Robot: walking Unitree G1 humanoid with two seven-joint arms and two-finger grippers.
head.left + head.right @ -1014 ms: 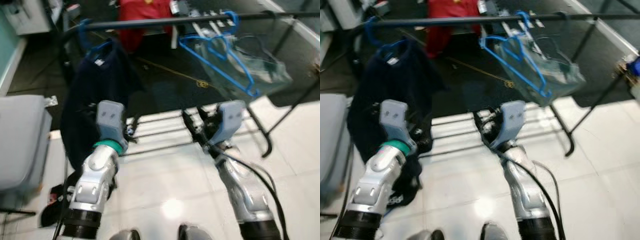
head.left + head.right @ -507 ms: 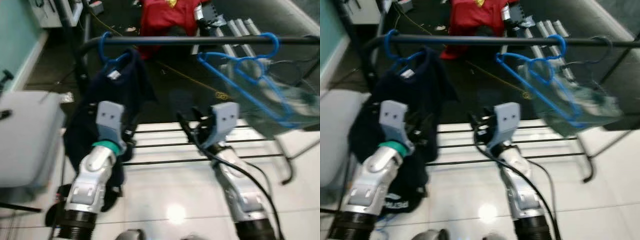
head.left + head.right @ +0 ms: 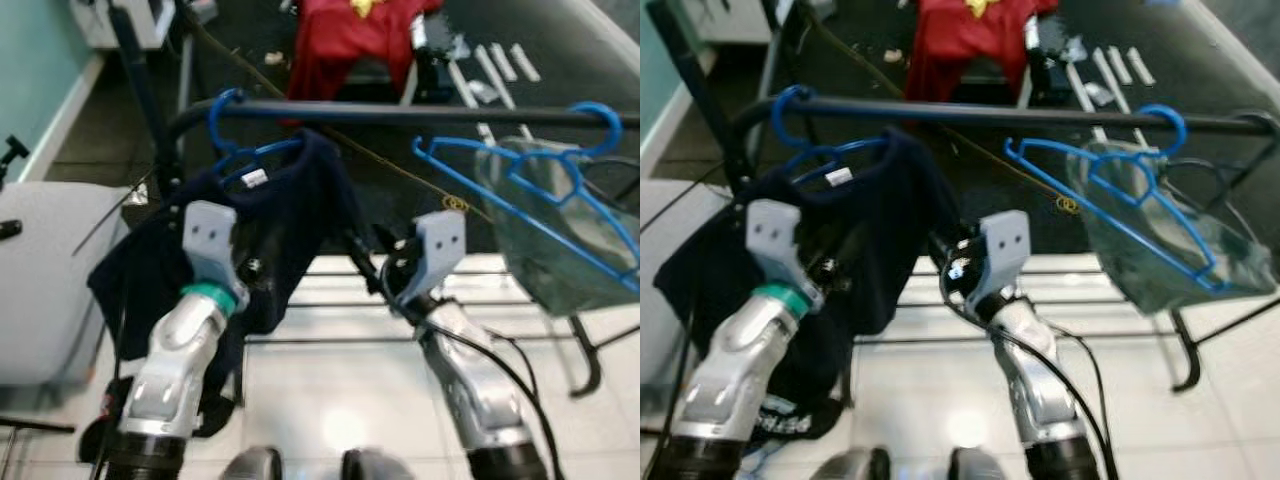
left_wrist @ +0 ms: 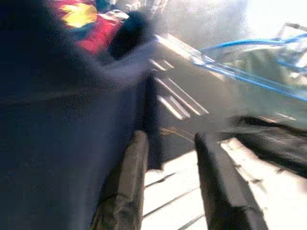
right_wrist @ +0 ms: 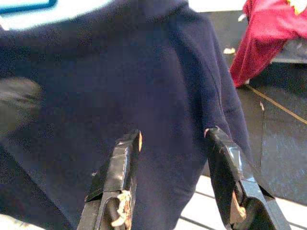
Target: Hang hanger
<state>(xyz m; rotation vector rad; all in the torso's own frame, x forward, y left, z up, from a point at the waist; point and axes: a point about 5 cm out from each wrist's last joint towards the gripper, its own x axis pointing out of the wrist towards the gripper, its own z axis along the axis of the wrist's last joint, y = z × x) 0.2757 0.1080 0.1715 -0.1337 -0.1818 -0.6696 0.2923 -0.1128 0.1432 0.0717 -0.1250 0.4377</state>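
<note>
While hung, navy garment point(image 3: 290, 225), white neck label point(image 3: 254, 179) unreadable

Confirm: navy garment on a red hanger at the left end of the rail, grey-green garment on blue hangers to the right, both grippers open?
Wrong on the hanger colour. The left eye view shows the navy garment on a blue hanger, not red. The rest stands: grey-green garment to the right on the rail, left gripper and right gripper open.

left arm point(image 3: 180, 355): silver jointed shell, teal ring at the wrist, black ribbed base
right arm point(image 3: 478, 385): silver, black cable running along it
wrist camera mounts point(image 3: 210, 238): grey plastic, two small holes
fingers point(image 5: 117, 184): long, black, worn tape on pads
</note>
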